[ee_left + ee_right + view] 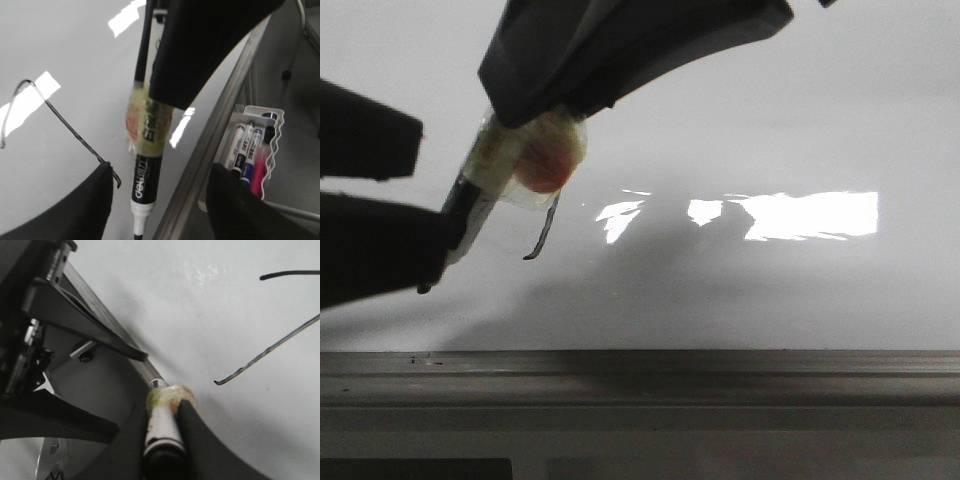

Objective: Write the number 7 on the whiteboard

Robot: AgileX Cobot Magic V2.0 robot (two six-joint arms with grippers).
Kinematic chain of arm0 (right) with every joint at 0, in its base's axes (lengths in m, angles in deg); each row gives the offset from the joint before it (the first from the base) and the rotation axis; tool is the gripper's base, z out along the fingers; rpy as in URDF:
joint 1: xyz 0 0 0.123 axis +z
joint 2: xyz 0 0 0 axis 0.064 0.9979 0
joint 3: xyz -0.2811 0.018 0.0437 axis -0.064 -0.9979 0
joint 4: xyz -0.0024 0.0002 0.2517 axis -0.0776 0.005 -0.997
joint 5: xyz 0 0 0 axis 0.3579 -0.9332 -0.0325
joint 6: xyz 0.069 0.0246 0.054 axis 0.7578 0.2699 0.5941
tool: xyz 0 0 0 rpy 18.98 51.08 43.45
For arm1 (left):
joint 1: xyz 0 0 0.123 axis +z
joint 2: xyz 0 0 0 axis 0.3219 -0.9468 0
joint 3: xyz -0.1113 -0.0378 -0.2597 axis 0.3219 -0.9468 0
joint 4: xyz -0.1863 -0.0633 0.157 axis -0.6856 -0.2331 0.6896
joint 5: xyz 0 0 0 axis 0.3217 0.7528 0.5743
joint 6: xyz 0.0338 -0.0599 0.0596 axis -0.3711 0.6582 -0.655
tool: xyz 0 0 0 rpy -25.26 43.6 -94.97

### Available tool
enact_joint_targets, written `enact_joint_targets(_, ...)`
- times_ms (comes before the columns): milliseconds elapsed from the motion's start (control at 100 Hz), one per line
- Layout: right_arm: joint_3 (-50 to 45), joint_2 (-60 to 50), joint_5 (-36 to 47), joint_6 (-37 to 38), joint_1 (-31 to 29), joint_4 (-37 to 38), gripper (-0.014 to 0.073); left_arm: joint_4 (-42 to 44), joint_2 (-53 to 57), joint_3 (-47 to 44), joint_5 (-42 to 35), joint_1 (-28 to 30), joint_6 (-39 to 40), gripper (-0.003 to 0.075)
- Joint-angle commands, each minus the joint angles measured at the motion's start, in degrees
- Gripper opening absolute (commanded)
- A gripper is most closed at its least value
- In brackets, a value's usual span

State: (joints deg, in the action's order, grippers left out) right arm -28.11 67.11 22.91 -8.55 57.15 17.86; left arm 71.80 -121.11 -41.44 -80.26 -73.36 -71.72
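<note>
Clamping marker (161, 427), right pincer (162, 412) near rail (640, 375); left pincer (155, 200) agape.

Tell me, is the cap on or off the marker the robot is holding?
Off. The left wrist view shows the marker ending in a bare white collar and a dark nib, with no cap over it.

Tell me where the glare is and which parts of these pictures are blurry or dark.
Front view: a bright glare patch on the whiteboard, a soft shadow beside it; both grippers are dark and out of focus. Left wrist view: glare streaks cross the board near the 7; the marker is sharp. Right wrist view: even light, the near marker end blurred.
</note>
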Motion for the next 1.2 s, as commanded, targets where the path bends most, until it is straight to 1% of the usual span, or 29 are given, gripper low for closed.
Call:
enact_joint_targets(0,2.13,-1.26,3.33,-0.70,0.06,-0.96,-0.0053,-0.42,-2.14,1.60,-6.18,-0.38,0.49,0.0388)
enact_joint_targets(130,2.13,-1.26,2.72,-0.70,0.06,-2.01,-0.0053,-2.60,-4.22,1.60,-9.24,-0.27,0.49,0.0385)
enact_joint_targets(200,2.13,-1.48,2.72,-0.70,0.06,-2.01,-0.0053,-4.09,-4.84,1.60,-9.44,-0.27,0.49,0.0344)
enact_joint_targets(270,2.13,-1.78,2.72,-0.70,0.06,-2.01,-0.0053,-5.35,-5.14,1.60,-9.44,-0.27,0.49,0.0253)
enact_joint_targets(300,2.13,-1.87,2.72,-0.70,0.06,-2.01,-0.0053,-5.36,-5.14,1.60,-9.44,-0.27,0.49,0.0190)
enact_joint_targets(320,2.13,-2.02,2.72,-0.70,0.06,-2.04,-0.0053,-5.36,-5.14,1.60,-9.44,-0.27,0.49,0.0161)
enact_joint_targets(370,2.13,-2.27,2.62,-0.70,0.06,-2.04,-0.0053,-5.36,-5.14,1.60,-9.44,-0.18,0.49,0.0041)
enact_joint_targets(390,2.13,-2.27,2.64,-0.70,0.06,-2.15,-0.0053,-5.36,-5.14,1.60,-9.44,-0.18,0.49,0.0012)
enact_joint_targets(400,2.13,-2.27,2.64,-0.70,0.06,-2.32,-0.0053,-5.36,-5.14,1.60,-9.44,-0.18,0.49,-0.0016)
enact_joint_targets(700,2.13,-2.41,2.40,-0.70,0.06,-2.55,-0.0053,-5.36,-5.14,1.60,-9.44,-0.18,0.49,-0.0018)
enact_joint_targets(760,2.13,-2.41,2.40,-0.70,0.06,-2.55,-0.0037,-5.36,-5.14,1.60,-9.44,-0.18,0.49,-0.0018)
enact_joint_targets(830,2.13,-2.41,2.40,-0.70,0.06,-2.55,0.0034,-5.36,-5.14,1.60,-9.44,-0.18,0.49,-0.0018)
enact_joint_targets(880,2.13,-2.41,2.62,-0.70,0.06,-2.34,0.0116,-6.62,-5.14,1.60,-9.44,-0.18,0.49,-0.0018)
enact_joint_targets(940,2.13,-2.41,3.16,-0.70,0.06,-1.23,0.0245,-9.59,-5.14,1.60,-9.44,-0.18,0.49,-0.0018)
enact_joint_targets(1030,2.13,-2.41,4.48,-0.70,0.06,-0.84,0.0362,-10.40,-5.14,1.73,-9.44,-0.05,0.49,-0.0018)
enact_joint_targets(1070,2.13,-2.41,4.99,-0.70,0.06,-0.84,0.0391,-12.00,-5.01,1.98,-9.57,0.53,0.49,-0.0018)
enact_joint_targets(1110,2.13,-2.41,5.24,-0.70,-0.17,-0.84,0.0395,-14.86,-4.86,2.25,-9.46,1.20,0.49,-0.0018)
enact_joint_targets(1120,2.13,-2.41,5.35,-0.70,-0.15,-0.84,0.0395,-17.05,-4.86,2.37,-9.35,1.53,0.49,-0.0018)
enact_joint_targets(1160,2.13,-2.41,5.35,-0.70,-0.29,-0.74,0.0394,-20.28,-4.86,2.71,-8.87,2.51,0.49,-0.0018)
enact_joint_targets(1190,2.13,-2.50,5.35,-0.70,-0.56,-0.64,0.0394,-24.59,-4.86,3.20,-8.42,3.69,0.49,-0.0018)
